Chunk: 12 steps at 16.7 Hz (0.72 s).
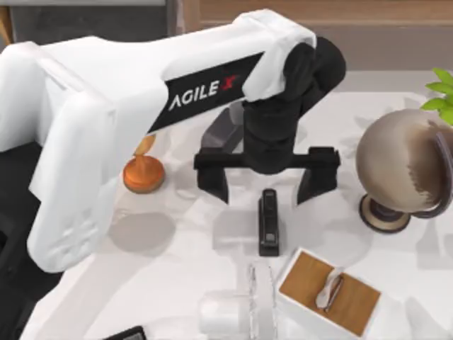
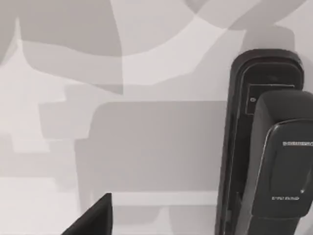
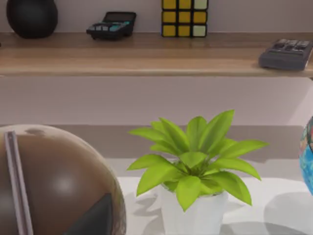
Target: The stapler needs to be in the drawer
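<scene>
The slim, elongated black stapler (image 1: 268, 221) lies flat on the white table (image 1: 177, 255), its long axis running toward the near edge; the left wrist view shows its glossy black top arm over a darker base (image 2: 266, 147). The left gripper (image 1: 267, 185) hangs just above the stapler's far end, its two black fingers spread wide apart – one on each side of the stapler, neither touching it. Near the stapler's other end, toward the right, sits the boxy drawer with a light tan wooden front panel (image 1: 329, 292) (a pale handle on its face). On the table also stand a small orange trophy (image 1: 144, 172) at the left and a brown globe (image 1: 400, 170) at the right. The right wrist view shows a leafy green potted plant (image 3: 195, 166) below a wooden shelf (image 3: 146, 56) – the right gripper's state I cannot tell.
</scene>
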Motion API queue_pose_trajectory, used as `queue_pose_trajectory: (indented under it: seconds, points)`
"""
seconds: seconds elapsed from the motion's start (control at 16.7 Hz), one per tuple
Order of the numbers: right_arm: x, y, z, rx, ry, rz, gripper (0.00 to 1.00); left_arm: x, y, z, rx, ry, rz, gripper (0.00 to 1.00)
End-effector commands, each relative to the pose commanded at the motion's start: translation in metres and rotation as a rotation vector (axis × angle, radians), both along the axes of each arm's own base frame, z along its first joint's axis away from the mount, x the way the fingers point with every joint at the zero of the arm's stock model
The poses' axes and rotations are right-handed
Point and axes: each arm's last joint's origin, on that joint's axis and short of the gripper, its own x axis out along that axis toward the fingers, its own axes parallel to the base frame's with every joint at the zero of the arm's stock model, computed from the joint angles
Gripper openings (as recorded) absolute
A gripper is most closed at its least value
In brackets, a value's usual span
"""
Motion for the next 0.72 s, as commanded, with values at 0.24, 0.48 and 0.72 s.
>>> queue_pose_trajectory:
  seconds: [0.24, 0.48, 0.72]
  points:
    - [0.0, 0.0, 0.0, 0.0, 0.0, 0.0, 1.0, -0.007, -0.007, -0.034, 0.0, 0.002, -0.001, 1.0]
    - [0.0, 0.0, 0.0, 0.0, 0.0, 0.0, 1.0, -0.011, -0.011, -0.042, -0.002, 0.0, -0.001, 1.0]
    - [0.0, 0.0, 0.0, 0.0, 0.0, 0.0, 1.0, -0.011, -0.011, -0.042, -0.002, 0.0, -0.001, 0.85]
